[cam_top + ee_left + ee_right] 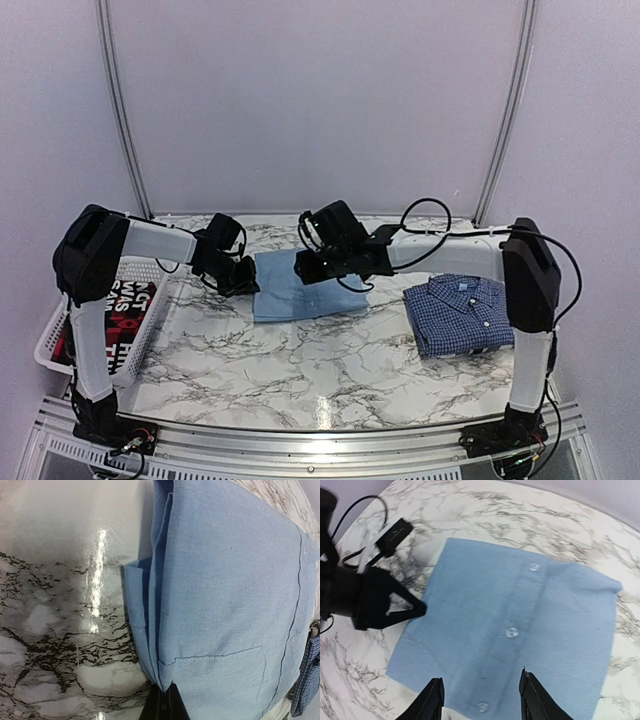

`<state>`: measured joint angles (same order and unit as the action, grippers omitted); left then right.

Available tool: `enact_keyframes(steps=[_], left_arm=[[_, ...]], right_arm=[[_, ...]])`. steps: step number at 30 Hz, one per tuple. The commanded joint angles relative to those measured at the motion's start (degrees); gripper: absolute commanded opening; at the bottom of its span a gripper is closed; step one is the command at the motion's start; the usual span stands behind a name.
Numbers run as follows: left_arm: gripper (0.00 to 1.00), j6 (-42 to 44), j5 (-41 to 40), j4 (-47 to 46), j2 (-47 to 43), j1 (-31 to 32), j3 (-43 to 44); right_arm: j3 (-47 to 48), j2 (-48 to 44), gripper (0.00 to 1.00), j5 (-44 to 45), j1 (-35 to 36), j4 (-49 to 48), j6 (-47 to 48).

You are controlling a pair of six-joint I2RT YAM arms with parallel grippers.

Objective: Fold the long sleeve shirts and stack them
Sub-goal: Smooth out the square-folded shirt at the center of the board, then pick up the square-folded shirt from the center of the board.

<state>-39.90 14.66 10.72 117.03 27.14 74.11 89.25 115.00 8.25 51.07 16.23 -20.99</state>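
Note:
The light blue shirt (300,287) lies folded into a rectangle on the marble table, left of centre. My left gripper (243,275) is shut on the folded left edge of it; the left wrist view shows the layered edge (160,645) pinched between the black fingertips (164,705). My right gripper (312,268) hovers open over the shirt's far part; the right wrist view shows the button placket (512,630) between its spread fingers (431,702). The dark blue checked shirt (462,313) lies folded at the right.
A white basket (60,325) at the left edge holds the red-and-black garment with white letters (125,312). The table's far edge meets a pale wall with two metal rails.

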Motion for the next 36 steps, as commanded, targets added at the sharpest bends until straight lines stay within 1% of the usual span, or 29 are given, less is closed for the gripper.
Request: enact_keyframes(steps=[1, 8, 11, 16, 22, 25, 29, 32, 34, 36], left_arm=[[0.00, 0.4, -1.4, 3.6, -1.3, -0.5, -1.3], [0.00, 1.9, -0.1, 3.6, -4.6, -2.1, -2.2], [0.00, 2.3, 0.5, 3.7, -5.6, -2.8, -2.3], [0.00, 2.8, 1.6, 4.4, -7.2, -3.8, -2.3], [0.00, 3.6, 3.1, 5.9, -10.4, -6.4, -3.5], [0.00, 6.1, 3.8, 8.5, -12.2, -8.3, -3.6], [0.00, 11.6, 6.7, 13.9, -13.2, -12.1, -2.1], [0.00, 15.1, 10.2, 16.5, -13.7, -14.9, -1.4], [0.00, 17.5, 11.6, 18.6, -13.5, -15.5, 0.1], [0.00, 19.1, 11.2, 20.3, -13.2, -15.5, 1.2]], right_arm=[[-6.6, -2.8, 0.46, 0.7, -4.9, -1.4, -0.9], [-16.0, -5.3, 0.35, 2.9, -7.1, -4.6, -2.1], [-18.1, -5.1, 0.31, 3.2, -7.1, -5.1, -2.6], [-20.0, -4.4, 0.28, 1.3, -5.5, -6.5, -4.1], [-18.4, -3.0, 0.27, -1.1, -0.4, -6.8, -6.1], [-17.0, -2.7, 0.27, -3.1, 1.1, -6.8, -7.2], [-15.2, -3.9, 0.28, -4.6, 0.6, -5.9, -7.4], [-12.3, -2.8, 0.29, -5.9, -0.8, -3.8, -6.5], [-10.9, -1.6, 0.28, -6.5, -1.3, -3.1, -6.2], [-9.5, -0.3, 0.28, -7.2, -1.5, -3.9, -6.2]])
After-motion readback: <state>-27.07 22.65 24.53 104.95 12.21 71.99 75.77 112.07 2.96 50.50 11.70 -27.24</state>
